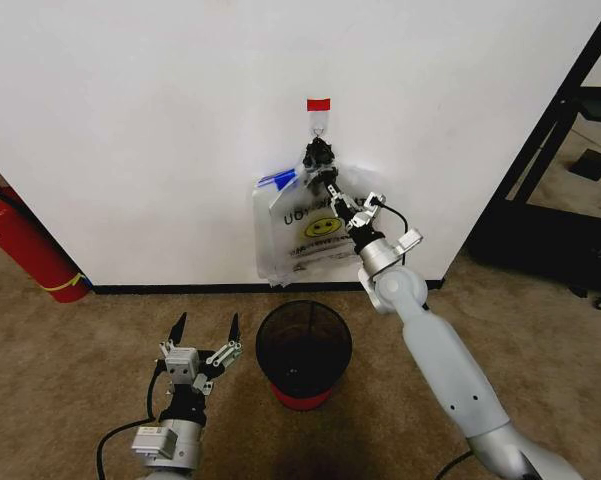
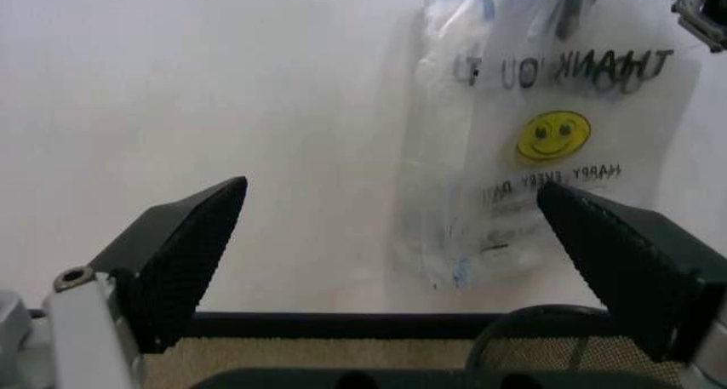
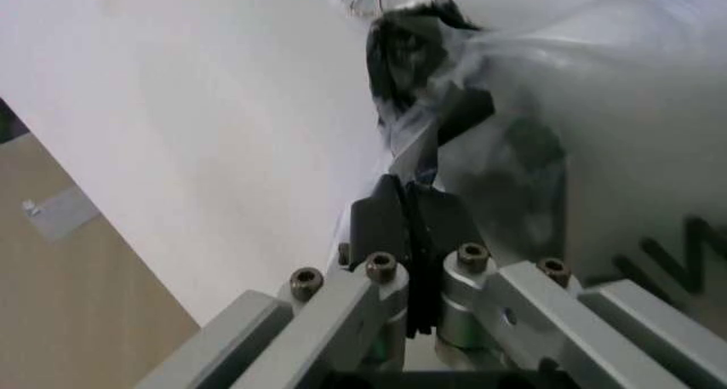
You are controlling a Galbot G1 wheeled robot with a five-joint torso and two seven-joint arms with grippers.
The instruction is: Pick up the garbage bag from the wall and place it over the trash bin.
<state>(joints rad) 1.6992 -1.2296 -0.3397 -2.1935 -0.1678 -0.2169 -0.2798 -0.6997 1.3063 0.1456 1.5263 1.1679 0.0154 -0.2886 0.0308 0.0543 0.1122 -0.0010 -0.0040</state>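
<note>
The garbage bag [image 1: 315, 235], see-through with a yellow smiley and blue streaks, hangs on the white wall [image 1: 140, 130] from a metal hook [image 1: 319, 126] under a red tape patch [image 1: 319, 104]. A black tie [image 1: 321, 155] gathers the bags at the top. My right gripper [image 1: 327, 190] reaches up just below that tie, and its fingers [image 3: 392, 223] are pressed shut on a fold of the garbage bag [image 3: 591, 142]. The black mesh trash bin [image 1: 303, 350] with a red base stands on the carpet below. My left gripper [image 1: 206, 335] waits open, low and left of the bin, and faces the garbage bag [image 2: 546, 151].
A red fire extinguisher [image 1: 28, 250] leans at the wall's far left. A black skirting strip [image 1: 180, 289] runs along the wall's foot. A black frame [image 1: 565, 120] and dark furniture stand at the right. Brown carpet [image 1: 70, 380] surrounds the bin.
</note>
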